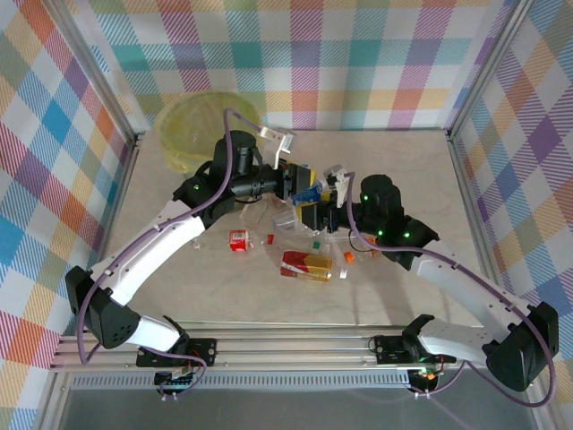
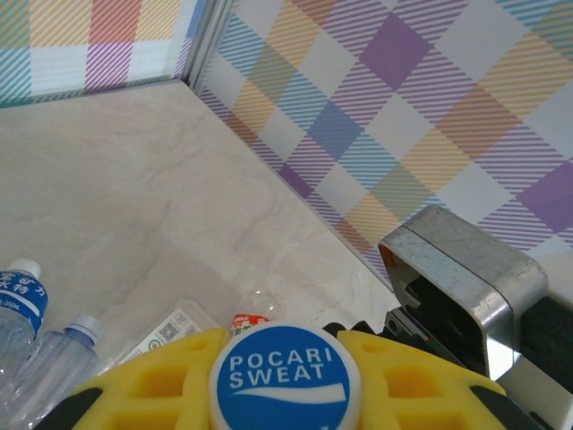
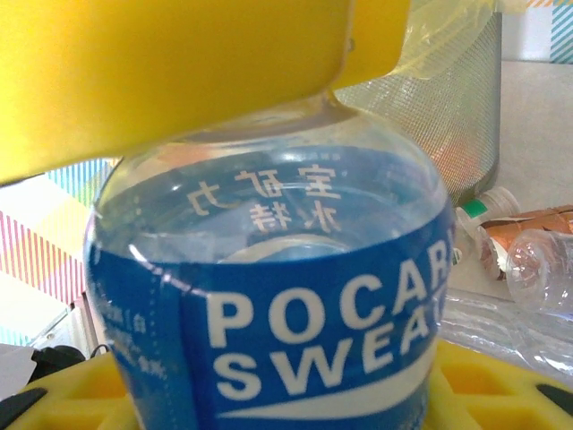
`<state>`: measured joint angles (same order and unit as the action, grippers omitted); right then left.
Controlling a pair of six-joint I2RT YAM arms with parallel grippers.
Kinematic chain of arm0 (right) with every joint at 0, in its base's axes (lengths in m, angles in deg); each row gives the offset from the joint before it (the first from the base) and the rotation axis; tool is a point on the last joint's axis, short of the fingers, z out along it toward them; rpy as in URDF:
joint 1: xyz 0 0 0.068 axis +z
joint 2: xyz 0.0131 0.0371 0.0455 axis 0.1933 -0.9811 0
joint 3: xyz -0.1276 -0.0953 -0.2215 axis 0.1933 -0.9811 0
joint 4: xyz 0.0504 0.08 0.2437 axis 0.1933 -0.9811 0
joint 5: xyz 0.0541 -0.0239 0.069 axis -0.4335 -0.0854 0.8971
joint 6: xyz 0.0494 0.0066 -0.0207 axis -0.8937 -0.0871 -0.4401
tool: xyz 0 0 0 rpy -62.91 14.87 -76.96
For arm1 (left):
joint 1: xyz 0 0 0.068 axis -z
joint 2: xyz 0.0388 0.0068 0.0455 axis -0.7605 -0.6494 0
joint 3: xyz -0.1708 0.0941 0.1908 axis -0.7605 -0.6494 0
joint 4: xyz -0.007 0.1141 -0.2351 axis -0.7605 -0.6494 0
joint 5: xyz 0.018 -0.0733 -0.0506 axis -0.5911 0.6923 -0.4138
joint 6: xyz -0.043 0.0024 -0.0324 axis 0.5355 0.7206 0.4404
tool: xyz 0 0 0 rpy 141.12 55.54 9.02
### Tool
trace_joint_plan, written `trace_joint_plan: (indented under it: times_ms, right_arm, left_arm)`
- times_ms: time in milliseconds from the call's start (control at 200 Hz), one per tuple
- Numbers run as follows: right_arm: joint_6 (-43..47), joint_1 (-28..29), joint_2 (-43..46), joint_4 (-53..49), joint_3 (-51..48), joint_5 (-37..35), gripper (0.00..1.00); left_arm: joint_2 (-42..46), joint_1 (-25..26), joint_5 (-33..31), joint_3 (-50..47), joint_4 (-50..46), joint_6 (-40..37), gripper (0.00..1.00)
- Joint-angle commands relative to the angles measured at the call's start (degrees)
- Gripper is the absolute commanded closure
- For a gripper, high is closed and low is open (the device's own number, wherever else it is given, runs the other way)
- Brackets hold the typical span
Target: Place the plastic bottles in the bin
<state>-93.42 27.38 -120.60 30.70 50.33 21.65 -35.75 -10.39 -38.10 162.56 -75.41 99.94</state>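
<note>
Bottle [image 3: 295,206] is clamped twice: left gripper [image 2: 286,399] on the cap [image 2: 286,372], right gripper [image 3: 277,408] round the body (tug-of-war looms); a mistimed release could drop it onto the worktop [image 1: 403,161].

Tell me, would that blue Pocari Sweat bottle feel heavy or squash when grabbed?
Probably light: the Pocari Sweat bottle looks empty, with reversed print showing through it. Its thin clear wall may dent under a squeeze. Being round and smooth, it would likely roll if laid down.
</note>
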Motion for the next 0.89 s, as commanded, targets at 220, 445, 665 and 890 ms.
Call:
trace_joint_plan:
  times_ms: [220, 445, 665, 890]
  right_arm:
    - [-1.58, 0.85, 1.27, -12.67, 7.61, -9.28, 0.0]
    - [-7.55, 0.85, 4.78, -23.83, 11.71, -16.74, 0.0]
    - [-15.1, -2.97, 2.55, -40.95, 15.23, -33.79, 0.0]
    - [-18.96, -11.37, -0.35, -42.21, 11.21, -28.25, 0.0]
  left_arm:
    - [3.25, -1.85, -10.62, 5.21, -4.19, -3.92, 0.95]
    - [3.13, -7.91, -18.49, 12.79, -8.97, -10.72, 0.98]
    - [-0.93, -15.36, -22.67, 25.39, -10.99, -17.58, 0.99]
    - [-9.24, -22.43, -25.46, 34.32, -11.61, -23.1, 0.99]
